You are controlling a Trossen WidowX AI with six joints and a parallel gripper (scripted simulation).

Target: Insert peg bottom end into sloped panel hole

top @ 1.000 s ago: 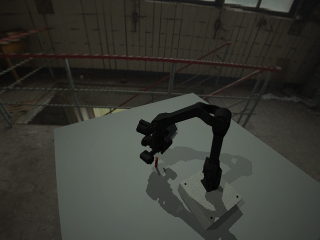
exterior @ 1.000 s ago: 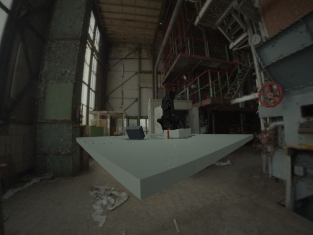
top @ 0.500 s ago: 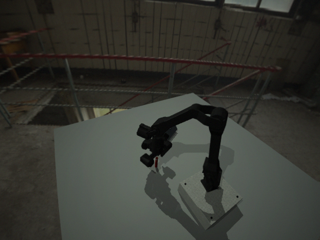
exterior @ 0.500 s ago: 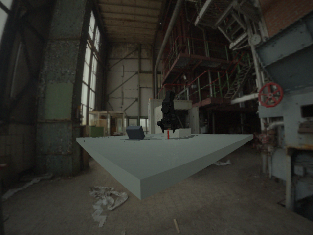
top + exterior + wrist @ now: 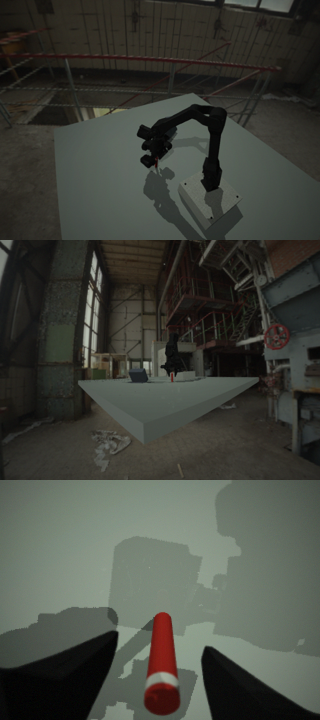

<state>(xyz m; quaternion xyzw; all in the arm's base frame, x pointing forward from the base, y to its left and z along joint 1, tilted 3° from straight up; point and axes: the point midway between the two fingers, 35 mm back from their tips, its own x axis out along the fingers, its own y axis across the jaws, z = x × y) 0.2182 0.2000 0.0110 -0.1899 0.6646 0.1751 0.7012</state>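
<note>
The red round peg (image 5: 156, 163) (image 5: 171, 377) (image 5: 162, 657) with a white band near its top stands upright on the grey table (image 5: 98, 186) (image 5: 155, 407). My gripper (image 5: 155, 158) (image 5: 172, 373) (image 5: 160, 645) is lowered around it, one dark finger on each side. In the wrist view a gap shows between each finger and the peg, so the gripper is open and touches nothing. The dark blue sloped panel (image 5: 138, 375) stands on the table to the left of the peg in the exterior view. In the top view it is mostly hidden behind the arm. Its hole is not visible.
The arm's grey base plate (image 5: 206, 206) (image 5: 186, 374) sits on the table behind the peg as the exterior view shows it. The table edges drop to the concrete floor on all sides. Arm shadows fall on the table around the peg.
</note>
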